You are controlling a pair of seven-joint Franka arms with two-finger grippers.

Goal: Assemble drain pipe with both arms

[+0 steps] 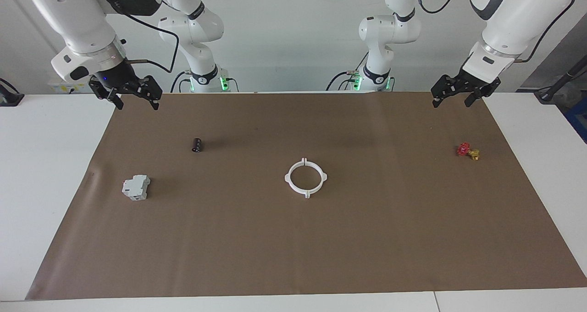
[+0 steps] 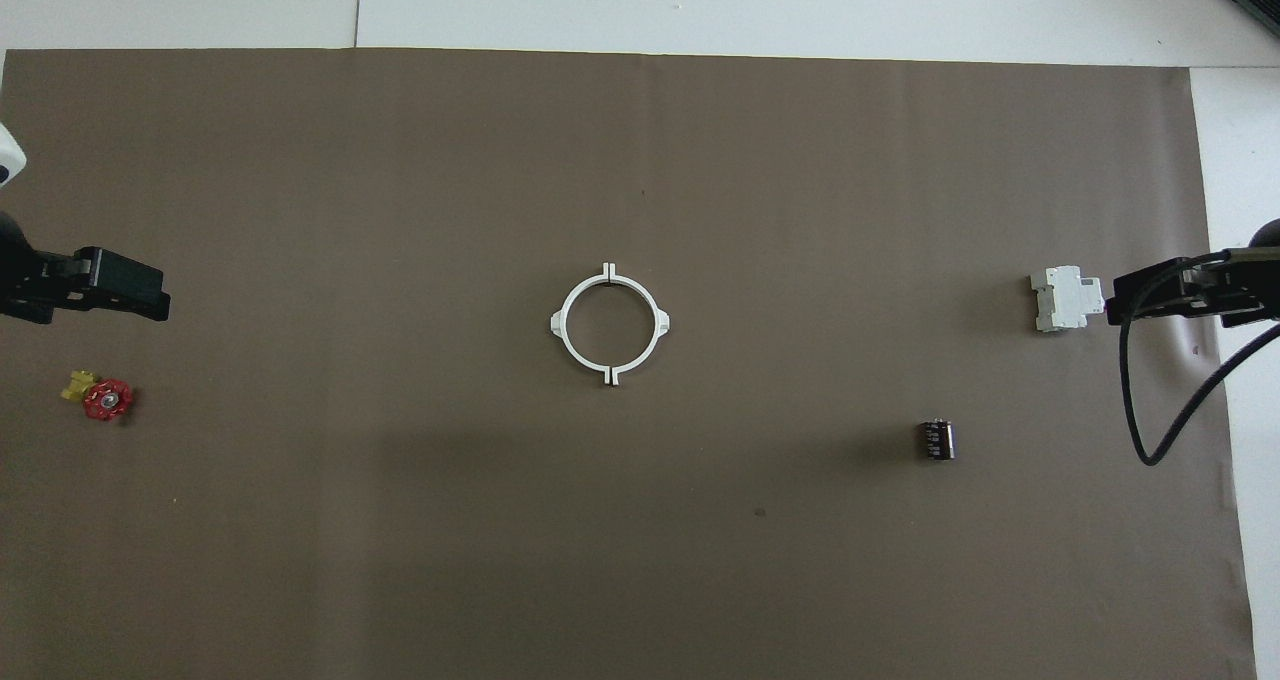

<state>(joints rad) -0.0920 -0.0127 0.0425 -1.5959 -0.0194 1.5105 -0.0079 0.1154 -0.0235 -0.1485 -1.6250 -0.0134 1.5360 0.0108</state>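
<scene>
Left gripper (image 1: 458,97) hangs raised over the mat's edge at the left arm's end, fingers spread, holding nothing. Right gripper (image 1: 134,99) hangs likewise at the right arm's end, fingers spread, empty. Ring (image 1: 306,178) lies flat mid-mat, both halves joined, seams at 12 and 6 o'clock overhead. Block (image 2: 1066,298) and black cylinder (image 2: 937,439) lie toward the right arm's end; red-yellow valve (image 2: 101,396) toward the left arm's.
</scene>
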